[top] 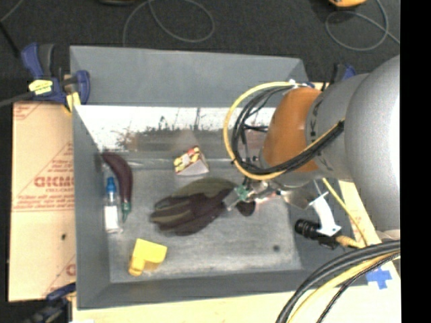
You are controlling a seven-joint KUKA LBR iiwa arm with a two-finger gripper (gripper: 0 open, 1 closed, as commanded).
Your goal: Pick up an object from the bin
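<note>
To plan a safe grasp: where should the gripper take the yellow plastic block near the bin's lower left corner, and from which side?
Grip the yellow plastic block across its squarish body, coming down from above: it lies flat, apart from the dark fabric glove, so both sides look free.

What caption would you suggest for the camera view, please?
Gripper low at one end of a dark fabric glove lying in the grey metal bin.

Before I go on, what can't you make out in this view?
Camera view: whether the gripper touches the right end of the dark glove; the orange wrist cover and cables overhang it.
Camera view: the right side of the bin, hidden under the arm.
Camera view: the small yellow-and-red thing by the back wall, too small to identify.
</note>
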